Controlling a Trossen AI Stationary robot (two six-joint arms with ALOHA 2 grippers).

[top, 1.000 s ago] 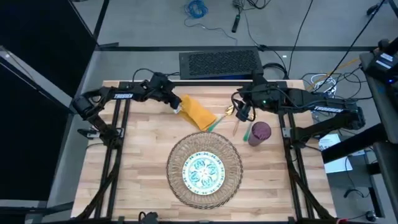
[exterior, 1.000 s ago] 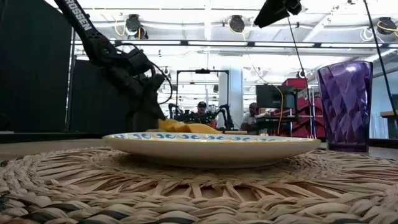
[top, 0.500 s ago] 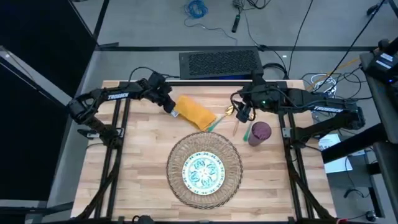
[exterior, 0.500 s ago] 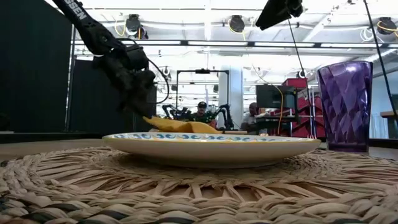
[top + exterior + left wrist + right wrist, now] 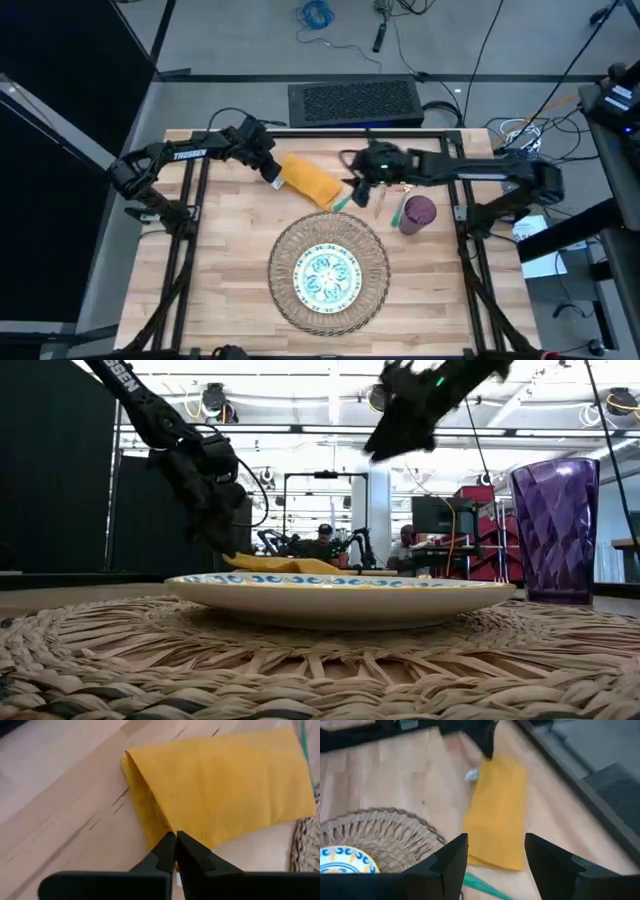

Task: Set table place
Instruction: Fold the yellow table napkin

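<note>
Both arms matter now — my right gripper (image 5: 362, 190), jaws wide, has swung toward the napkin (image 5: 312, 179) my left gripper (image 5: 275, 176) pinches — likely a handover.

Woven mat (image 5: 330, 272) sits lower centre of the table (image 5: 220, 260), plate (image 5: 326, 277) on it. Napkin (image 5: 313, 180) lies above the mat, upper centre-left. Cup (image 5: 417, 214) stands right of the mat's top edge. Cutlery (image 5: 380, 203) lies between napkin and cup.
</note>
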